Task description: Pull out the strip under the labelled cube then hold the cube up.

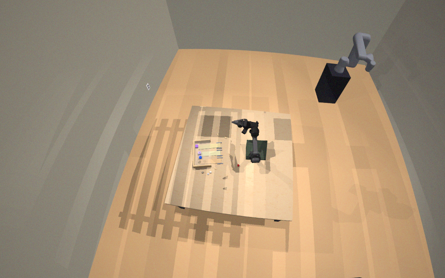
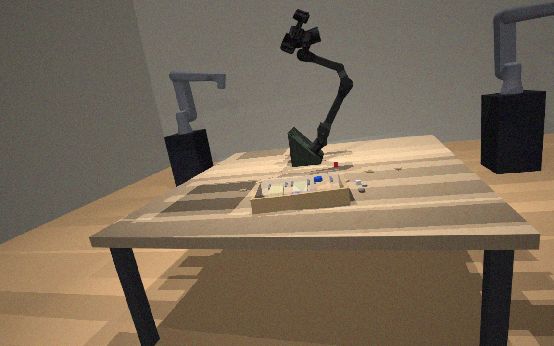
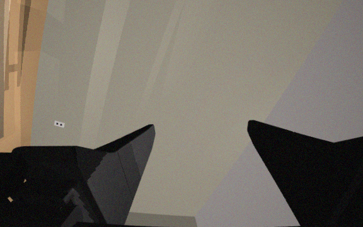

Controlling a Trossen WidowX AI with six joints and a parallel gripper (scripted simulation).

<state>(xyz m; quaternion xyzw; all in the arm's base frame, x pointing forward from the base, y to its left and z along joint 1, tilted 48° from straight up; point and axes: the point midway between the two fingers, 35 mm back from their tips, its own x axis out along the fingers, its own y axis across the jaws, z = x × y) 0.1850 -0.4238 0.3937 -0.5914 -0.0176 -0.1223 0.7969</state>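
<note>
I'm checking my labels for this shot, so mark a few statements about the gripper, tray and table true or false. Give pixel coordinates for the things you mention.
1. The gripper [image 1: 233, 122] [image 3: 200, 127] is open. True.
2. The gripper is down inside the tray [image 1: 193, 158] [image 2: 300, 202]. False: it is raised well away from it.
3. The red object [image 1: 238, 165] [image 2: 335, 164] lies outside the tray. True.
4. The blue object [image 1: 200, 157] [image 2: 318, 179] is between the fingers. False: nothing is.
</note>
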